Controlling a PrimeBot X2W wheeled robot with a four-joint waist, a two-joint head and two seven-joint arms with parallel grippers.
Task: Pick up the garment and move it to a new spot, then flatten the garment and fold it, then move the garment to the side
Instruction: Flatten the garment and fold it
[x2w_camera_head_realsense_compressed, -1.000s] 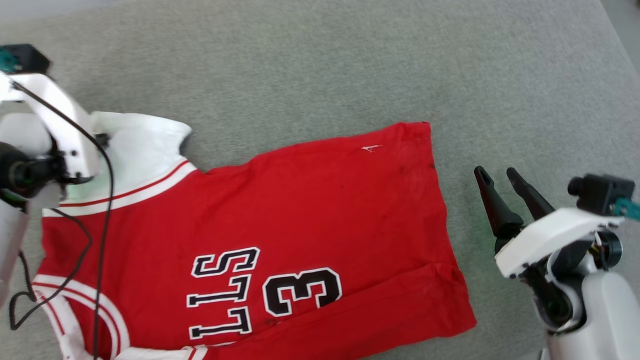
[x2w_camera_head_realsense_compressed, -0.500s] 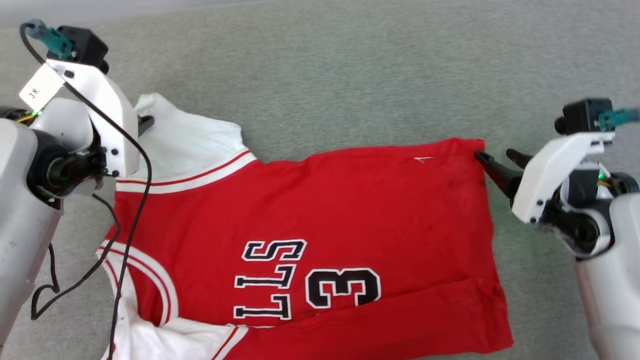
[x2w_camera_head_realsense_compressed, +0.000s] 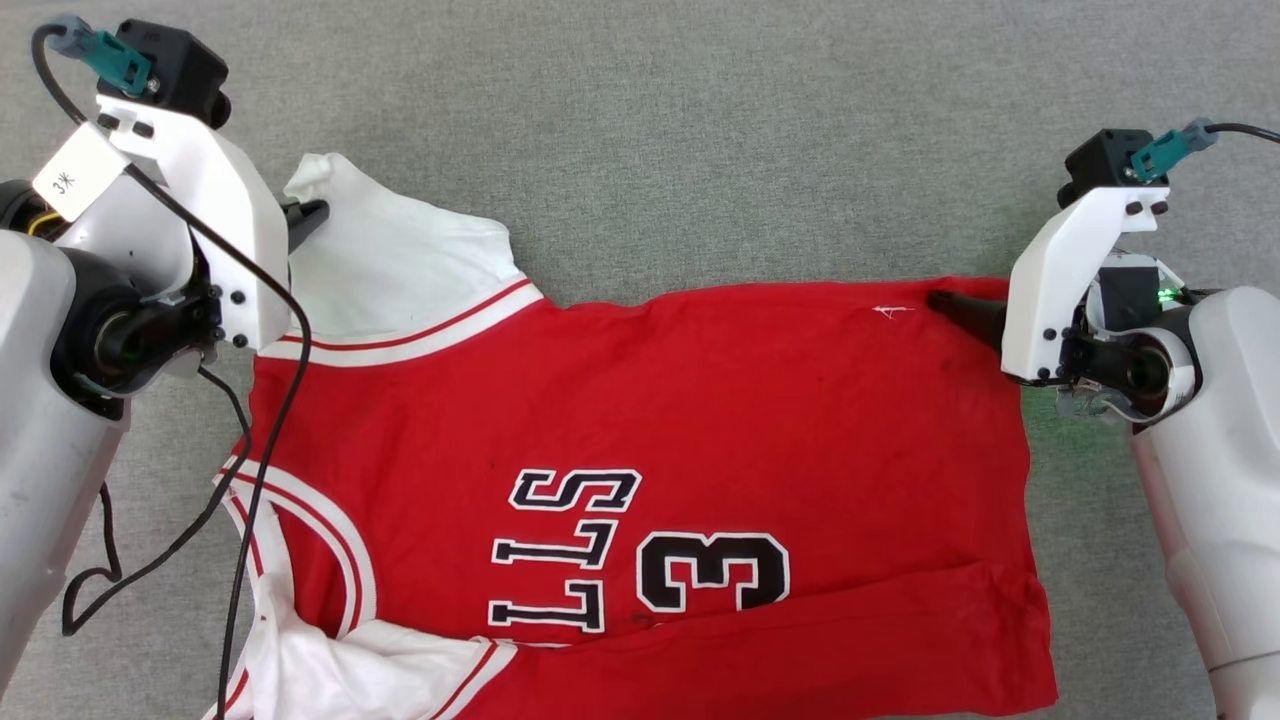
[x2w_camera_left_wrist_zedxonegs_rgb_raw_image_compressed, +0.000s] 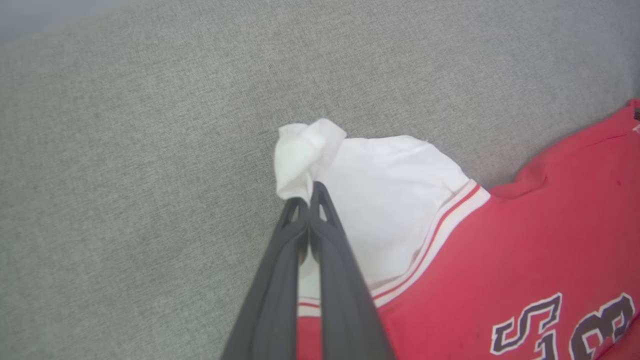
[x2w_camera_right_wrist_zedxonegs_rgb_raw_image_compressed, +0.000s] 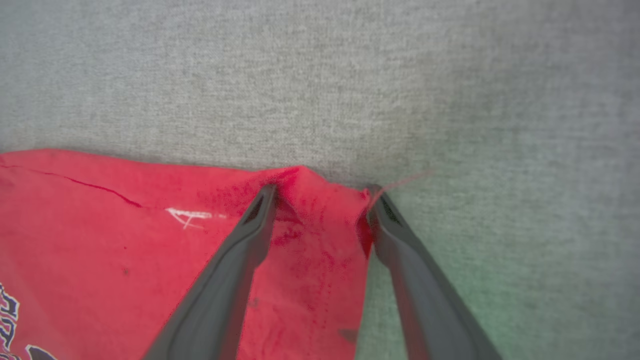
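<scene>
1. Red jersey cloth: the garment (x2w_camera_head_realsense_compressed: 700, 400) lies chest-up on the grey woven surface (x2w_camera_head_realsense_compressed: 700, 120), collar end towards your left and hem towards your right. Its near edge is rumpled.
2. On your left, the left gripper (x2w_camera_left_wrist_zedxonegs_rgb_raw_image_compressed: 307, 192) has its fingers pinched tight on the tip of the white sleeve (x2w_camera_left_wrist_zedxonegs_rgb_raw_image_compressed: 390, 200), at the far-left corner.
3. On your right, the right gripper (x2w_camera_right_wrist_zedxonegs_rgb_raw_image_compressed: 321, 192) has its fingers spread, straddling the far hem corner (x2w_camera_right_wrist_zedxonegs_rgb_raw_image_compressed: 320, 240). Cloth bunches between them but is not clamped.
4. This looks like the folding step. Your next move calls for closing the right fingers on that corner, then lifting both ends and folding the far edge over towards the near side. Pull too hard and the sleeve tip may slip free.
</scene>
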